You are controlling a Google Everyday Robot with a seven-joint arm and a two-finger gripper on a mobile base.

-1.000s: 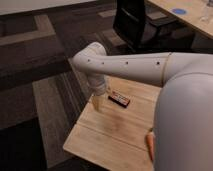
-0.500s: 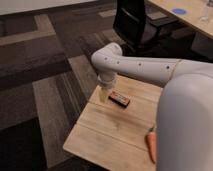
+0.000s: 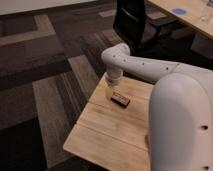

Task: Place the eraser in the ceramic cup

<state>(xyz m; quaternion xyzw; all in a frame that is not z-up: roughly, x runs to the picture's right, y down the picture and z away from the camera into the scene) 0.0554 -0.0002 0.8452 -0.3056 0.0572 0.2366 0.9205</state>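
Note:
The eraser [image 3: 120, 98], a small black block with a red-orange label, lies flat on the light wooden table [image 3: 102, 131] near its far edge. My gripper [image 3: 110, 91] hangs from the white arm just left of the eraser, pointing down well above the tabletop, open with nothing in it. The ceramic cup is out of view. My arm's large white body fills the lower right and hides that part of the table.
An orange sliver of a carrot [image 3: 146, 141] peeks out at the arm's edge. A black office chair [image 3: 134, 22] stands behind the table, and a second desk [image 3: 192, 17] runs along the top right. Patterned carpet lies to the left.
The arm has swung to the right, bringing the gripper from the table's left edge to right beside the eraser. The eraser has not moved.

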